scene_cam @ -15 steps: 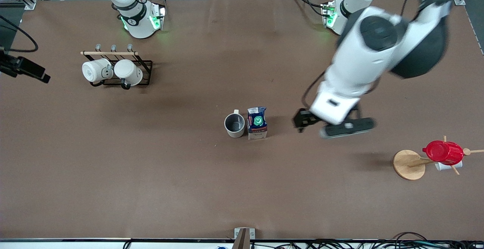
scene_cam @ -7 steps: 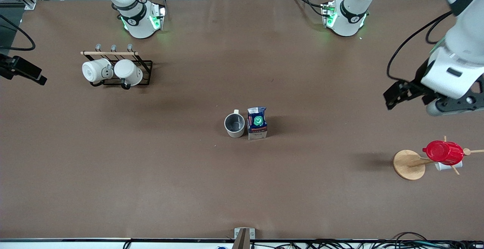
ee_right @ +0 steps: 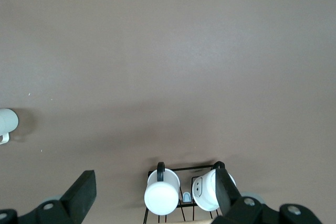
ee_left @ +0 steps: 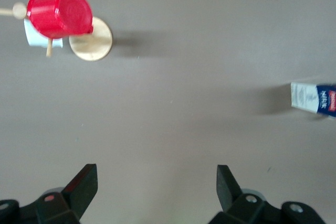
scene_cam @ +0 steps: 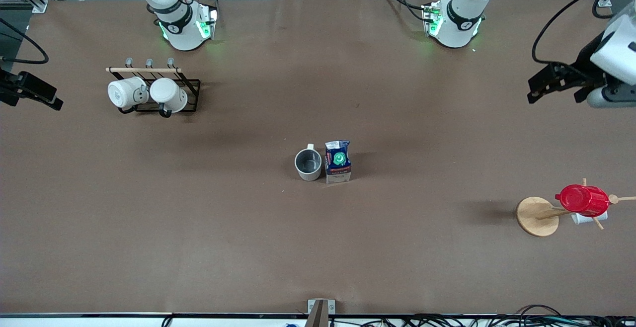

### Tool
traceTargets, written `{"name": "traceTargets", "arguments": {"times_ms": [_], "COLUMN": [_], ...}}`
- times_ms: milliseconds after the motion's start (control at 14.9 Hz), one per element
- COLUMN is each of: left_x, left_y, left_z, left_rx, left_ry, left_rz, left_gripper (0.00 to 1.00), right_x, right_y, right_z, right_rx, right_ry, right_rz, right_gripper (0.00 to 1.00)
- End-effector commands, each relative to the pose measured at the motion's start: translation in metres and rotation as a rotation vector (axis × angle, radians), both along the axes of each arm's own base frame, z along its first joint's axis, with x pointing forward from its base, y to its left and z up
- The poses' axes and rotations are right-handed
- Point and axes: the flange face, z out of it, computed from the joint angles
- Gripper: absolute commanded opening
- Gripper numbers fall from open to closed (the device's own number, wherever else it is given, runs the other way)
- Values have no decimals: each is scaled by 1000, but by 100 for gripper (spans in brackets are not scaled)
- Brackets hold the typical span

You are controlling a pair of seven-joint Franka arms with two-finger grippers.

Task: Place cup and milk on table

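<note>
Since a second ago the left gripper (scene_cam: 541, 86) has swung away from its spot just beside the milk (scene_cam: 338, 162) and now hangs in the air over the table (scene_cam: 318, 247) at the left arm's end, near the edge where the robots' bases stand. Its fingers (ee_left: 81, 182) stand wide apart with nothing between them, as the left wrist view shows.

Nothing else has shifted. The cup (scene_cam: 308, 163) stands upright at the middle of the table, its dark grey inside open to the front camera and its small handle turned toward the robots' edge. The milk stands upright just beside it, on the side toward the left arm's end, so close that whether they touch cannot be told; its green cap faces up. In the left wrist view the carton (ee_left: 315, 98) shows only partly at the picture's edge.

The right gripper (ee_right: 152, 195) waits in the air at the right arm's end of the table, over the brown surface near the black mug rack (scene_cam: 164, 88), its fingers (ee_right: 84, 187) spread apart and empty. Two white mugs (scene_cam: 146, 93) hang on that rack.

Toward the left arm's end and nearer the front camera's edge, a red cup (scene_cam: 582, 200) sits on a wooden mug tree (scene_cam: 536, 216).
</note>
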Motion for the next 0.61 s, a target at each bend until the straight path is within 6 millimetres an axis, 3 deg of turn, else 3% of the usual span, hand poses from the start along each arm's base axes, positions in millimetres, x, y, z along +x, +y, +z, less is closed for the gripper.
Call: {"name": "traceTargets", "arguments": {"times_ms": [0,134,538], "left_x": [-35,-33,-25], "left_y": [-8,-10,-8], "left_z": [1,2,12], "left_rx": [-1,6,2], "left_ry": [-8,-7,-28], "left_rz": [-33,-36,-27], "left_gripper": [100,100,100], "right_x": [-7,-8,-7], "right_y": [-3,-15,-15], "right_z": [1,0,1], "right_rx": [-1,10,14], "right_ry": [7,12,9], "right_rz": [13,-4,-4], "right_gripper": [100,100,100]}}
